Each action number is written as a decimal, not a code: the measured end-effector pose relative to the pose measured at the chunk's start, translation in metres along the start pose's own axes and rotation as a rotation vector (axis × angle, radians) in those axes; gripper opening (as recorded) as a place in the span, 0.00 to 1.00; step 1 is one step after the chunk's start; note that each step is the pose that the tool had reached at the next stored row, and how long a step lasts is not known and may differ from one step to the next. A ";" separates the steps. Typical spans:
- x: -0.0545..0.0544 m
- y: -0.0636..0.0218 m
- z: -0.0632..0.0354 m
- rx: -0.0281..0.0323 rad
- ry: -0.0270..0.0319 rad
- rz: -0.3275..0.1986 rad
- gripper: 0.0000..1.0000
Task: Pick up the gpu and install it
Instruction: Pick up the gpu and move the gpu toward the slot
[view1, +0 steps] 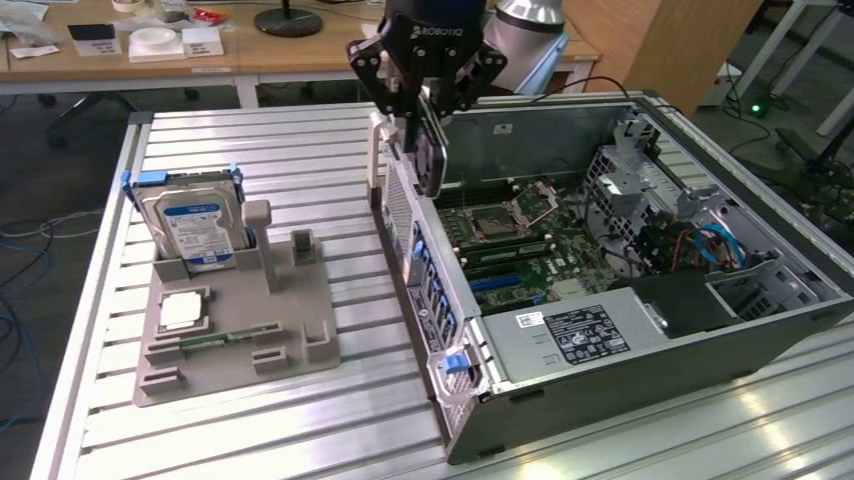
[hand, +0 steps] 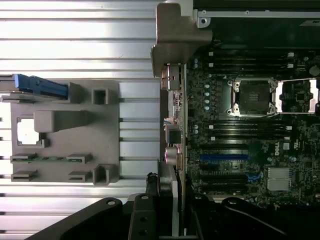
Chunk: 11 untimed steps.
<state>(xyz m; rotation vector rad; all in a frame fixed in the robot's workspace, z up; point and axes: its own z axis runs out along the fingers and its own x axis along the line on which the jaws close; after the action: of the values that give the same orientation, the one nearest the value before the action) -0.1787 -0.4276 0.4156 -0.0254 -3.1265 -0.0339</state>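
**Slatted metal table (view1: 240, 140): card up over the open case**

Wooden desks line the back of the room, and out front the black robot gripper (view1: 427, 105) has its jaws pinching the thin dark gpu (view1: 430, 155), silver end bracket and all. The card hangs upright, edge down, right at the rear wall of the open grey computer case (view1: 747, 330), beside the green motherboard (view1: 534, 270). I can't tell whether card and wall touch. Over on the exterior view's left sits the grey moulded holder (view1: 307, 310), with the silver hard drive (view1: 194, 228) with its blue-white label standing in it and a thin green memory stick (view1: 220, 340) upright on its long edge.
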 end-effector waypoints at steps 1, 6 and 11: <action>-0.002 0.0000 0.0000 -0.0001 -0.0001 0.000 0.28; -0.015 0.0003 -0.0002 0.0000 0.0001 0.000 0.28; -0.029 0.0005 -0.0002 -0.0001 0.0000 0.000 0.28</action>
<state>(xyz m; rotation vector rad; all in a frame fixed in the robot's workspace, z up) -0.1497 -0.4276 0.4154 -0.0254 -3.1265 -0.0339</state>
